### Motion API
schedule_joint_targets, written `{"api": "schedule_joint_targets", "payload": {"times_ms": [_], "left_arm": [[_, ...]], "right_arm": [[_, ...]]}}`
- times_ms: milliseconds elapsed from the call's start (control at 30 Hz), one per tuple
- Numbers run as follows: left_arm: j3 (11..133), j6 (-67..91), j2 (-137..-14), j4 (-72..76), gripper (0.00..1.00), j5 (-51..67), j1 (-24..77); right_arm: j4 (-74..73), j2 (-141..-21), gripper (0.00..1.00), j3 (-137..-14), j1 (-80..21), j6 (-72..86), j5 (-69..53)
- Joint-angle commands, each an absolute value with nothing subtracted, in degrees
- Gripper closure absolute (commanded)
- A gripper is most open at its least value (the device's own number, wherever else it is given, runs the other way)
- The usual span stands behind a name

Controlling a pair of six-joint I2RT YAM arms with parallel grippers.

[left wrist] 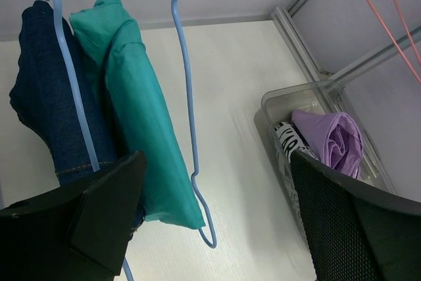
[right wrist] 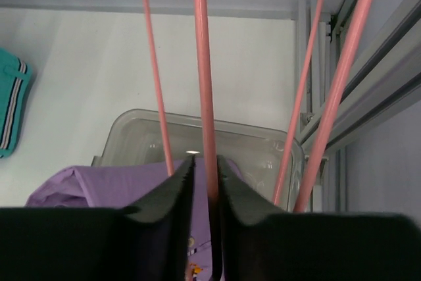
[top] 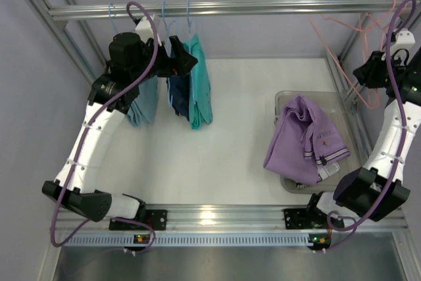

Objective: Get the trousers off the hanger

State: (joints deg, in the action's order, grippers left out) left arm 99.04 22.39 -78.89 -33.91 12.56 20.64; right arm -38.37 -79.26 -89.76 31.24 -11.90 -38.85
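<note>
White bench (top: 237, 129), grey walls (top: 263, 37), aluminium rail (top: 263, 8), my right fingers (right wrist: 189, 192) pinching the pink hanger (right wrist: 200, 64) at the rail's right end above a clear bin (right wrist: 131, 129), my left fingers (left wrist: 108, 205) spread beside a teal garment (left wrist: 141, 116)

— Any words or numbers to read here?
— A few letters. The purple garment (top: 299, 139) in the bin (top: 289, 94) has a small orange mark (top: 324, 137), too tiny to make out.
— And the black-and-white cloth (left wrist: 287, 139) at its 9 o'clock, seen from the left wrist?
— Bold printed letters, roughly "RK".
</note>
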Motion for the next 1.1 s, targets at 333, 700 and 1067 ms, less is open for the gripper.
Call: {"api": "schedule_joint_targets", "payload": {"times_ms": [333, 700, 1067], "left_arm": [[102.7, 20.8, -82.5, -32.9, 0.12, 13.0, 20.7], [101.8, 19.9, -87.4, -23.6, 0.14, 5.8, 27.9], [94.0, 32.5, -87.3, -10.2, 0.28, 14.3, 27.6]], "right_arm": [[-43.4, -73.5, 0.0, -94.5, 30.8, -11.2, -40.9], [-47.0, -71.6, 0.01, -99.1, 30.8, -8.6, -44.1], [-51.6, -68.8, 0.0, -102.6, 30.8, -7.1, -51.8]]}}
